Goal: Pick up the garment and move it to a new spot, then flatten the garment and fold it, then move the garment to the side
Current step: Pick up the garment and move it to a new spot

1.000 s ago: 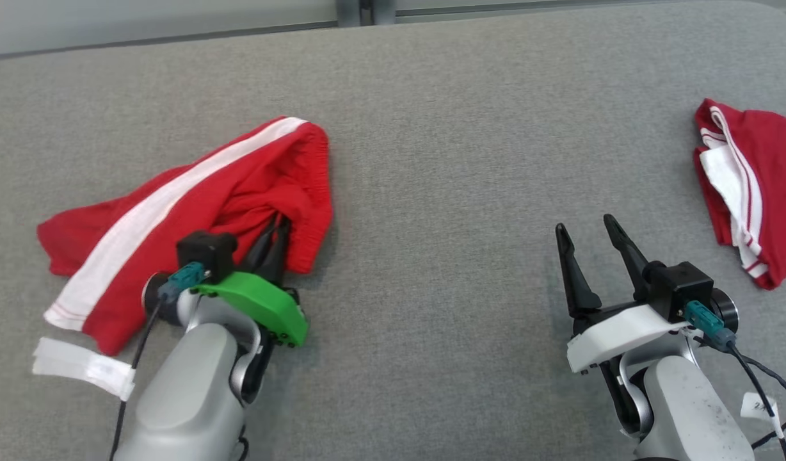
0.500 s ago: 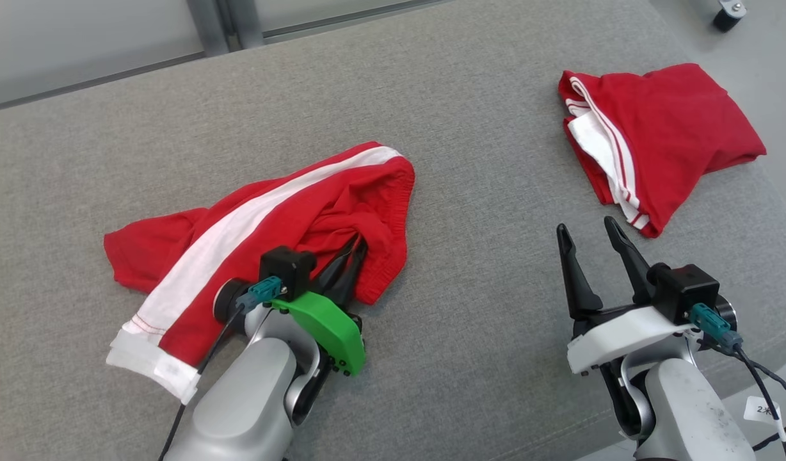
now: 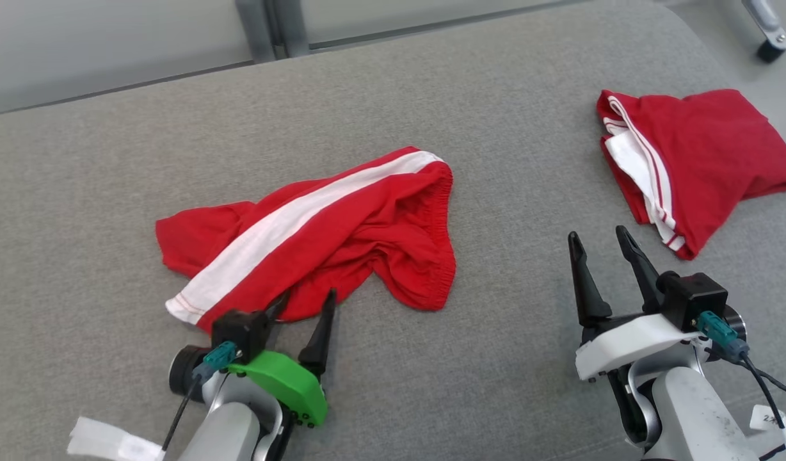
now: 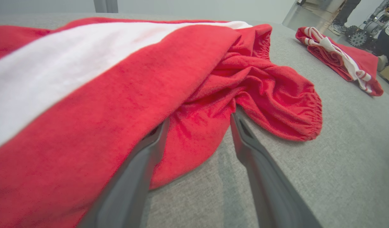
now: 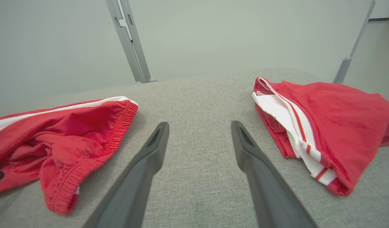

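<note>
One diff: L end effector (image 3: 306, 297) open at garment (image 3: 342, 224)

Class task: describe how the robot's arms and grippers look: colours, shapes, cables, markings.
The left gripper and right gripper each have two long, dark, tapering fingers. The left wears a green cover, the right a white cover. Each carries a black camera box with a teal plug and black cable, on a silver-grey forearm.

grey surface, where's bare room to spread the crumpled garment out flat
Widest bare strip: between the crumpled garment and the folded garment, running back to the far edge of the grey surface. Also bare in front, between the left gripper and right gripper. Crowded at the right end, by the folded garment.
</note>
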{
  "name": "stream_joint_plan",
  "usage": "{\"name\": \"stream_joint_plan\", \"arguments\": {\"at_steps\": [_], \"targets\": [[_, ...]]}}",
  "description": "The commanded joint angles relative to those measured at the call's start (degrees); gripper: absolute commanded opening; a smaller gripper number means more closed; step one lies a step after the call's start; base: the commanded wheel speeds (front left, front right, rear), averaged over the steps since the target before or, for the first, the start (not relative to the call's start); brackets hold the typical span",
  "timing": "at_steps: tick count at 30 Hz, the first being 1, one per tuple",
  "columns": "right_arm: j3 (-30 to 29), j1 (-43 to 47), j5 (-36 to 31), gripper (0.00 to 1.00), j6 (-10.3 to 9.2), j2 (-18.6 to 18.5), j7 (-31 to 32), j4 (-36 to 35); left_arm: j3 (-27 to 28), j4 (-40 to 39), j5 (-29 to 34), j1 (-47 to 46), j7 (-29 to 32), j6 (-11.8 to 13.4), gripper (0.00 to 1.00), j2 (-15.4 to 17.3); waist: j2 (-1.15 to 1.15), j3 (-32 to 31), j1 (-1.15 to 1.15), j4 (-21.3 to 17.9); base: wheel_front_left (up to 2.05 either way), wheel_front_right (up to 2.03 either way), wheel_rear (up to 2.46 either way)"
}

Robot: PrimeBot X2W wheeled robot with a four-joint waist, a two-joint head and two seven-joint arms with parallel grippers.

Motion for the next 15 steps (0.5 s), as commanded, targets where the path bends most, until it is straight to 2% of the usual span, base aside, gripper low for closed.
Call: {"name": "stream_joint_plan", "arguments": {"at_steps": [1,8,15], "targets": [[-0.16,1.00,-0.28,1.00,-0.09,-0.15,-0.15,0.23,1.76,-0.97,0.99,2.12,0.01,0.40,1.00,0.51,0.00,-3.45,0.00,4.68,0.00,0.00,0.00],[-0.17,1.60,-0.99,1.00,-0.08,-0.16,-0.15,0.88,10.81,-4.31,3.22,8.34,0.01,1.57,1.00,-0.07,0.00,-5.94,0.00,9.28,0.00,0.00,0.00],[-0.41,3.47,-1.41,1.00,-0.08,-0.15,-0.15,1.41,19.52,-7.09,5.57,13.60,0.01,2.19,1.00,-1.45,0.00,-9.52,0.00,10.68,0.00,0.00,0.00]]}}
